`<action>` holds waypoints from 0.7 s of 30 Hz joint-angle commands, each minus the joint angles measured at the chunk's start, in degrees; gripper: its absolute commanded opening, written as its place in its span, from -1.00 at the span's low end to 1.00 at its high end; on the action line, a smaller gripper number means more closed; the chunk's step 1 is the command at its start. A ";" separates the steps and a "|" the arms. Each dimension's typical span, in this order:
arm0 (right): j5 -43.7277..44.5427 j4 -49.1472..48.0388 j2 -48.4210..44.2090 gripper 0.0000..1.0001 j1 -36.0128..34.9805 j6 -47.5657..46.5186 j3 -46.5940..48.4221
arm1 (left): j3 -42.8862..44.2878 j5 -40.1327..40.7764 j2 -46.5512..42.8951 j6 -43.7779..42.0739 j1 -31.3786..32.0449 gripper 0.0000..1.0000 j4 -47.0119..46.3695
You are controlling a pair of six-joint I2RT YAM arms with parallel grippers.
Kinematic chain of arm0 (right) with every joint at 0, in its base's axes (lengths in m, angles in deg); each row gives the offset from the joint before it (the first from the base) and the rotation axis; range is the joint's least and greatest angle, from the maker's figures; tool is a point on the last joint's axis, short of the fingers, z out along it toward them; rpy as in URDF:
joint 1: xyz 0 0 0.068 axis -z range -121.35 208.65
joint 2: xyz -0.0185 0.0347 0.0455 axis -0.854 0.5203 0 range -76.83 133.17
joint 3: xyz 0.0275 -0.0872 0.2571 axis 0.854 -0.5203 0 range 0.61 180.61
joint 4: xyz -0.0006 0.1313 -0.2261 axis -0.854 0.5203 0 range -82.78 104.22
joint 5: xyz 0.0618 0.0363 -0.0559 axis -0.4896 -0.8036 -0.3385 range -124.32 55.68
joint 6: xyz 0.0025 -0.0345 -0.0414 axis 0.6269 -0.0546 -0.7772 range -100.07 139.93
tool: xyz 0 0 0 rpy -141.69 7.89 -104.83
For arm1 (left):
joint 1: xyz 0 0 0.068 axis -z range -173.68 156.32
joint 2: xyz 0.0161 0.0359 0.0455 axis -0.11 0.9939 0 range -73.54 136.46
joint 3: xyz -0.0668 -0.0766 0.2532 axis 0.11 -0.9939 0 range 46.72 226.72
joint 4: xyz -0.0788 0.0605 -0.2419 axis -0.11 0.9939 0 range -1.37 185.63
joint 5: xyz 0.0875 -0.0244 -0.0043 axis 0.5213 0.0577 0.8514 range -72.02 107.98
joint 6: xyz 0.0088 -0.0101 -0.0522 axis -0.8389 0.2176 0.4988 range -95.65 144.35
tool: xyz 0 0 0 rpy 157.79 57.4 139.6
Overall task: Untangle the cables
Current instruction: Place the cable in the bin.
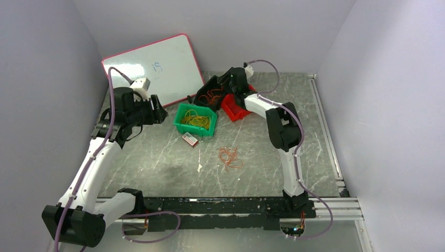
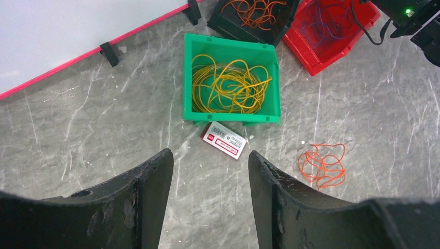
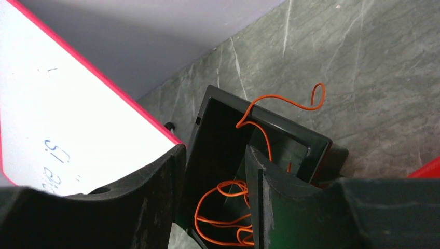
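Overhead first: the left gripper (image 1: 156, 111) hangs above the table (image 1: 157, 168), and the green bin (image 1: 180, 113) with the yellow cables (image 1: 197, 121) sits just ahead of its jaws. The right gripper (image 1: 223, 86) is down at the black bin (image 1: 202, 97), which holds orange cables (image 1: 212, 96). The red bin (image 1: 233, 111) sits right beside that one. A loose orange bunch (image 1: 230, 157) lies on the bare table, well apart from both sets of jaws.

From the left wrist, the left gripper (image 2: 210, 155) is released, with a wide gap and nothing in it. Straight ahead of the gap lies a small red-and-white box (image 2: 224, 140), and just beyond it the green bin (image 2: 228, 47) with the yellow cables (image 2: 225, 85) coiled inside. The loose orange bunch (image 2: 322, 165) lies out past the finger seen at right. Farther ahead are the black bin (image 2: 222, 23) and the red bin (image 2: 311, 58) (thin strands lie in the red one, colour hard to tell).

From the right wrist, the right gripper (image 3: 214, 150) is released too, its jaws framing the black bin (image 3: 270, 116). The orange cables (image 3: 280, 101) loop below the gap and pass close by one finger (touching or not, I cannot tell), with one strand rising over the far rim. The whiteboard (image 3: 62, 129) lies beyond the finger seen at left.
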 commanded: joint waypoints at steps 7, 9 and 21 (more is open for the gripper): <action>6.54 1.32 3.84 -0.08 -1.06 1.43 5.59 | 0.30 0.39 -0.96 -1.53 -0.55 0.20 -0.07; 7.48 1.61 4.47 -0.09 -1.30 1.42 6.51 | 0.38 0.53 -0.95 -1.70 -0.55 0.20 -0.01; 9.65 2.97 6.13 -0.10 -1.44 2.38 7.84 | 0.56 0.80 -0.88 -2.28 -0.62 0.20 0.10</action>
